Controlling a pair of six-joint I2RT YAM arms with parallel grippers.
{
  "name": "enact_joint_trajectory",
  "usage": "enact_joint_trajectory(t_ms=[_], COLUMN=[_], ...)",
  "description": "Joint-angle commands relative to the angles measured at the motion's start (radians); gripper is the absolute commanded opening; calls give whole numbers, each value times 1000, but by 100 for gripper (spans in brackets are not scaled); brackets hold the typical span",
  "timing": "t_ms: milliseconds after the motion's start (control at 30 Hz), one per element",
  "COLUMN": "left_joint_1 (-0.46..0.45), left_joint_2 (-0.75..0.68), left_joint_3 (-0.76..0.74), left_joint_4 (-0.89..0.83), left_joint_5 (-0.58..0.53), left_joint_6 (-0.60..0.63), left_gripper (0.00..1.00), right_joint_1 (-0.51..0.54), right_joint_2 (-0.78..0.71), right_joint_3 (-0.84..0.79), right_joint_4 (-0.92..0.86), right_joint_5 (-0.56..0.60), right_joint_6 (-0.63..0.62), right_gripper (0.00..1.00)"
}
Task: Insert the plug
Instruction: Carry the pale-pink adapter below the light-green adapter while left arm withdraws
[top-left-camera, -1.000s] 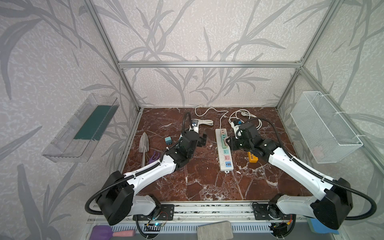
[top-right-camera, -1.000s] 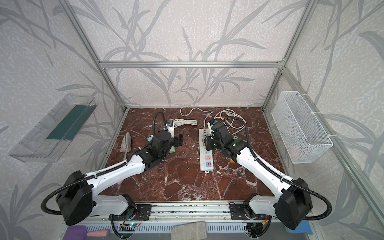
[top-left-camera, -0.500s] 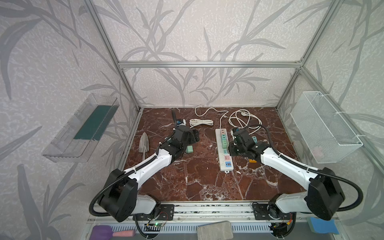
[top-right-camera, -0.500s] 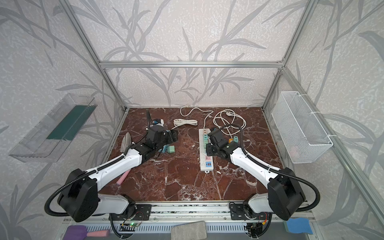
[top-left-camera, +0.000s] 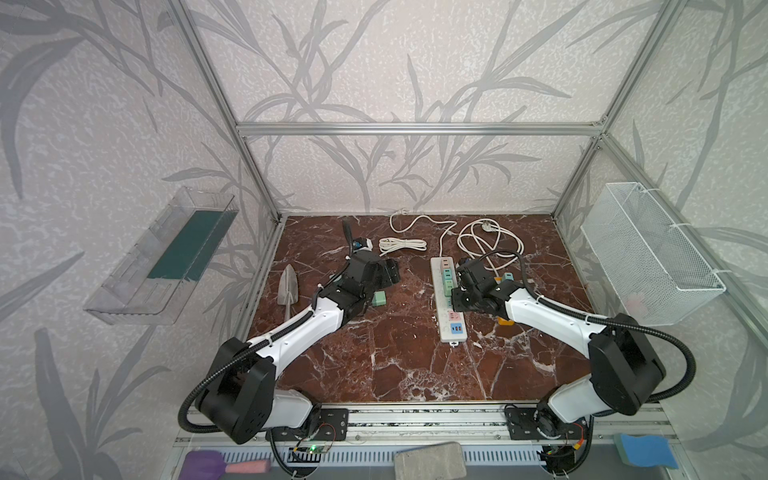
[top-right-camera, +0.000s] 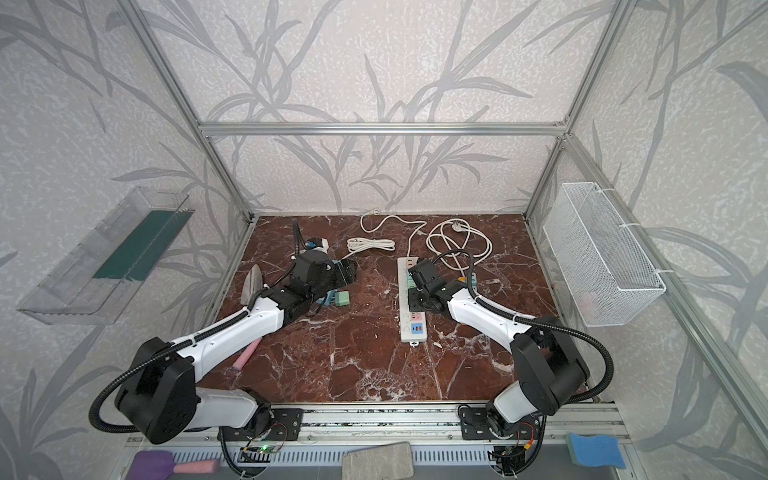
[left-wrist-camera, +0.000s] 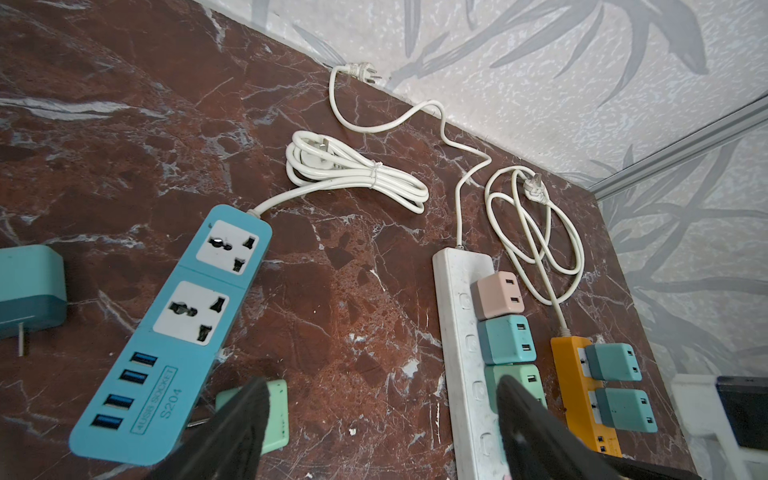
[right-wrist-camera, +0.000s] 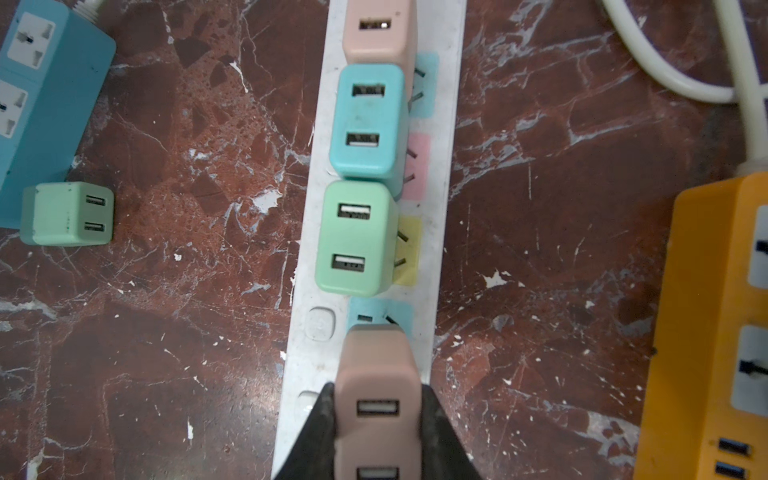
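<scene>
Midway across the bench (top-left-camera: 374, 365), over the white power strip (right-wrist-camera: 446, 232), the right gripper (right-wrist-camera: 377, 409) clamps the pink plug (right-wrist-camera: 376, 365) by its sides at the vacant blue socket (right-wrist-camera: 397, 313) for pressing down, while the left gripper (left-wrist-camera: 380, 390), jaws spread wide, hovers near a loose green plug (left-wrist-camera: 278, 409).

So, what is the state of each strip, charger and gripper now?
right gripper, shut on pink charger
pink charger, at white strip's blue-labelled socket; seated or not, cannot tell
white strip, three chargers plugged in
blue strip, both sockets empty
loose green charger, lying unplugged beside blue strip
orange strip, two teal chargers plugged in
left gripper, open, empty
</scene>
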Motion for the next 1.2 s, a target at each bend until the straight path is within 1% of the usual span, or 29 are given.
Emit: enact_joint_trajectory(t_ms=[0, 200, 300, 500, 700, 833, 1067, 1167], left_joint_1=[4, 5, 6, 11, 16, 20, 24, 26], left_joint_2=[12, 16, 17, 13, 12, 14, 10, 10], left_joint_3=[22, 21, 22, 23, 24, 23, 22, 23], left_joint_4=[-4, -5, -7, -10, -9, -9, -10, -9], left_joint_5=[11, 11, 14, 8, 14, 16, 10, 11], left_joint_6=[-23, -27, -27, -24, -32, -33, -32, -33], left_gripper=[85, 84, 85, 85, 84, 84, 84, 84], right_joint_1=[4, 16, 25, 30, 46, 68, 84, 91], right_joint_2=[20, 50, 69, 80, 88, 119, 162, 165], right_joint_3=[23, 40, 61, 84, 114, 137, 123, 101], right_joint_4=[-9, -13, -34, -66, -121, -139, -128, -120], right_joint_5=[34, 37, 62, 57, 89, 133, 176, 198], right_joint_6=[17, 39, 44, 54, 59, 67, 93, 128], right_gripper=[0, 0, 0, 0, 0, 0, 0, 0])
